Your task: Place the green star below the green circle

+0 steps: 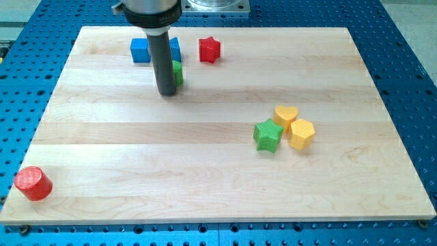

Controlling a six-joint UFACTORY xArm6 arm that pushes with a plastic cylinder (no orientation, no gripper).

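Note:
The green star [268,135] lies right of the board's middle, touching a yellow heart [286,115] and a yellow hexagon [301,134]. The green circle [178,72] is near the view's top left, mostly hidden behind the dark rod. My tip [168,93] rests on the board just left of and below the green circle, far to the left of and above the green star.
A blue block [141,50] sits behind the rod at the top, with a second blue piece [175,48] showing on the rod's right. A red star [209,50] lies to their right. A red cylinder [33,183] stands at the bottom-left corner. The wooden board [136,171] rests on a blue perforated table.

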